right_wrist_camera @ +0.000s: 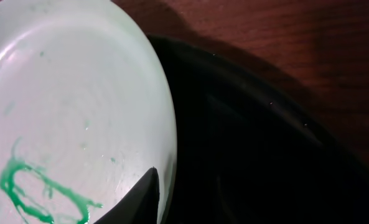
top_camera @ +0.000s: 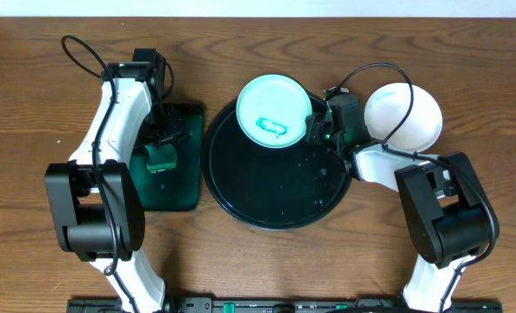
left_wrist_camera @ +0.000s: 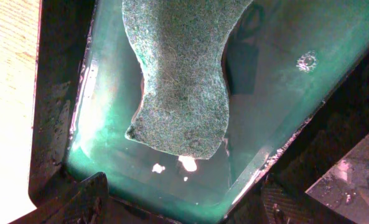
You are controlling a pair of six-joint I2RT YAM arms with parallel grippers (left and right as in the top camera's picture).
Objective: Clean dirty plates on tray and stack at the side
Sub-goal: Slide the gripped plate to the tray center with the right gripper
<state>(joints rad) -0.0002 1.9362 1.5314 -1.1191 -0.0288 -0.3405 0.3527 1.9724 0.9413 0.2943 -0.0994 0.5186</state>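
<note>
One dirty plate (top_camera: 273,111), pale mint with a teal-green smear at its centre, sits over the far middle part of the round black tray (top_camera: 279,196), and its edge reaches past the tray's rim. My right gripper (top_camera: 315,129) is part open at this plate's right rim. In the right wrist view one dark finger (right_wrist_camera: 148,190) lies on top of the plate (right_wrist_camera: 72,106), the other finger is hidden, and the tray (right_wrist_camera: 259,143) is below. My left gripper (top_camera: 162,143) is open above the green sponge (left_wrist_camera: 178,81).
The sponge lies in wet green liquid in a rectangular dark green tray (top_camera: 184,187) left of the black tray. A clean white plate (top_camera: 405,117) rests on the wooden table right of the black tray, behind my right arm.
</note>
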